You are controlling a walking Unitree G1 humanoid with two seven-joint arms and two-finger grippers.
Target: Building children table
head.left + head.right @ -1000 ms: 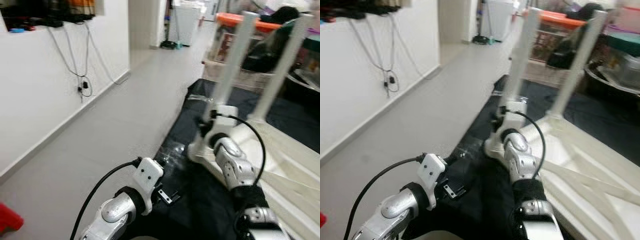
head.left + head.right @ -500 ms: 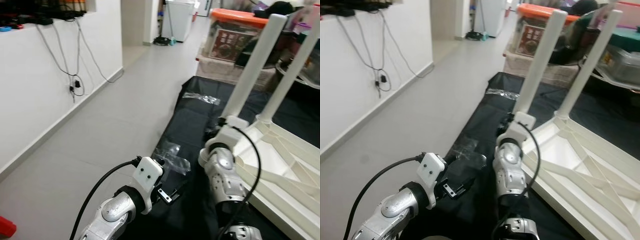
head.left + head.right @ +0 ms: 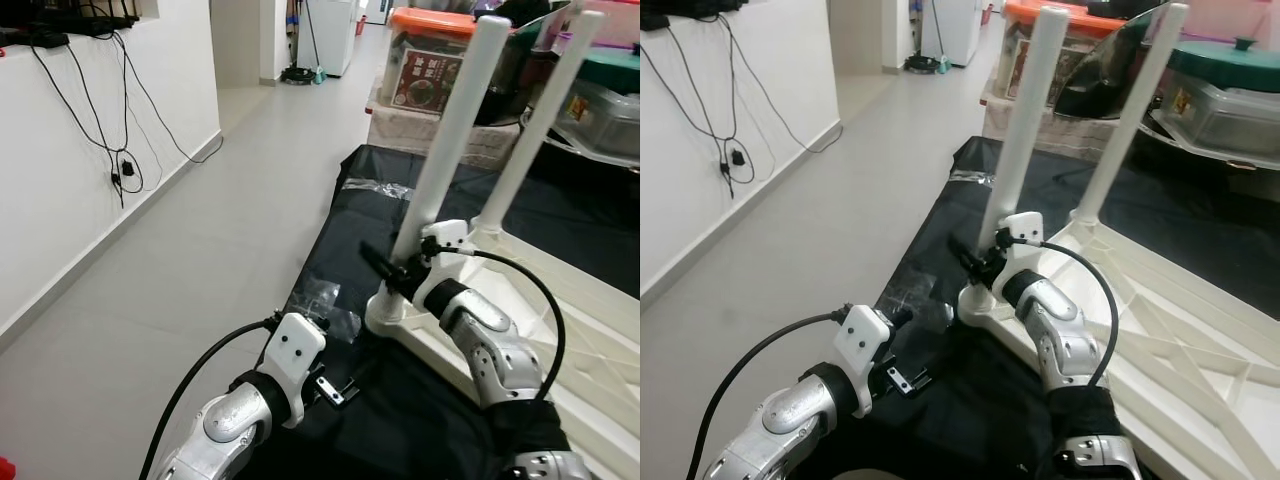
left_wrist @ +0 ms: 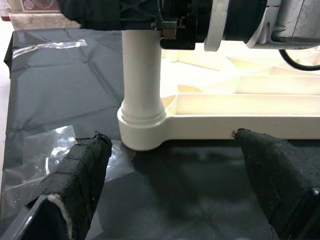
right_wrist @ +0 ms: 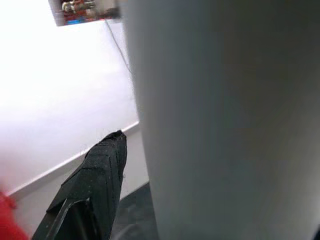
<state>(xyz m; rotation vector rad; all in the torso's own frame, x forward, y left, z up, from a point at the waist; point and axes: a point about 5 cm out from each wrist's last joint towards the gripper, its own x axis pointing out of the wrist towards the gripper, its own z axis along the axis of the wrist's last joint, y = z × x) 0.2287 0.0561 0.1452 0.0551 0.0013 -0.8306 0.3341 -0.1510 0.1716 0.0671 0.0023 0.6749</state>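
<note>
A white children's table [image 3: 600, 330] lies upside down on a black sheet [image 3: 330, 230], with two white legs standing up: the near leg [image 3: 450, 140] and the far leg [image 3: 540, 120]. My right gripper [image 3: 395, 265] is open around the near leg's lower part. One black finger [image 5: 95, 185] stands a little off the leg's side. My left gripper [image 4: 172, 190] hangs low over the sheet, open, facing the leg's round socket [image 4: 142, 130] from a short distance. Nothing lies between its fingers [image 4: 75, 175].
Crumpled clear plastic film [image 3: 320, 300] lies on the sheet by the socket. Behind the table stand an orange-lidded box [image 3: 430, 70] and other storage tubs [image 3: 1230, 90]. Grey floor [image 3: 200, 260] runs along a white wall with hanging cables [image 3: 110, 130] on my left.
The head view has shifted slightly. My right arm has moved and turned, so its gripper now sits around the near leg's lower part. The left arm has held still.
</note>
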